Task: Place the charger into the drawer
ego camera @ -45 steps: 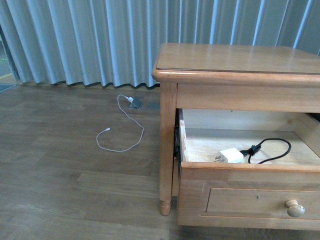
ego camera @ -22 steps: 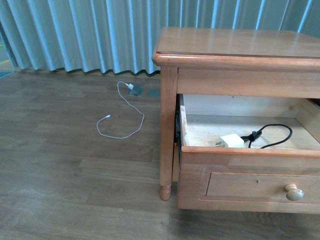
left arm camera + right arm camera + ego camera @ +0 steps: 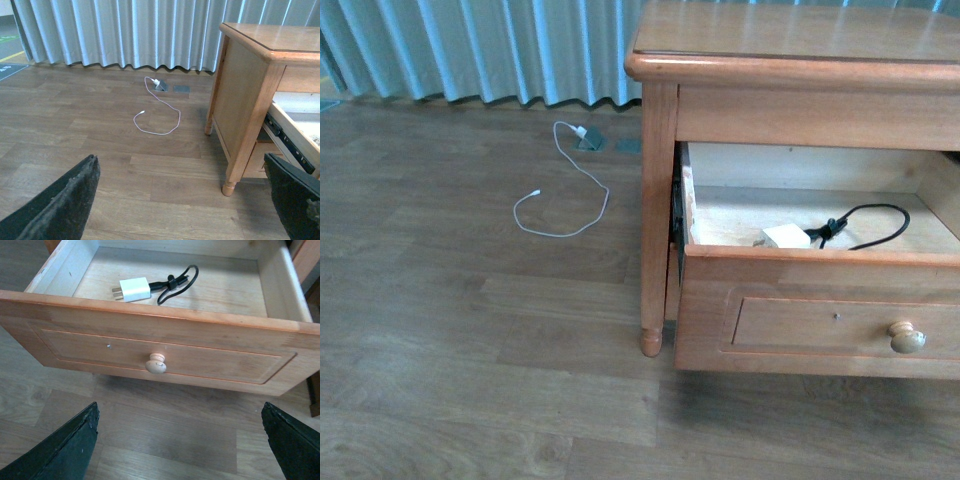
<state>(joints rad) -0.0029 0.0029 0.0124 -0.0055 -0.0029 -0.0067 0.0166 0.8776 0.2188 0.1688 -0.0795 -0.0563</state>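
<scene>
The drawer (image 3: 820, 315) of the light-wood bedside table stands pulled out, with one round pale knob (image 3: 907, 338). The charger (image 3: 786, 237), a small white plug block with a black looped cable (image 3: 865, 222), lies on the drawer's pale floor. In the right wrist view the charger (image 3: 135, 289) lies inside the drawer (image 3: 150, 347) behind the knob (image 3: 156, 364). My right gripper (image 3: 181, 440) is open and empty over the floor in front of the drawer. My left gripper (image 3: 182, 200) is open and empty over the floor, left of the table's front leg (image 3: 231, 185). Neither gripper shows in the front view.
A thin white cable (image 3: 565, 190) with a small plug lies on the wooden floor to the left, near a floor socket (image 3: 590, 141). Pale pleated curtains (image 3: 490, 50) hang behind. The table top (image 3: 790, 40) overhangs the drawer.
The front view has tilted downward: the table, drawer and cable sit higher in the frame. The charger has stayed in the drawer.
</scene>
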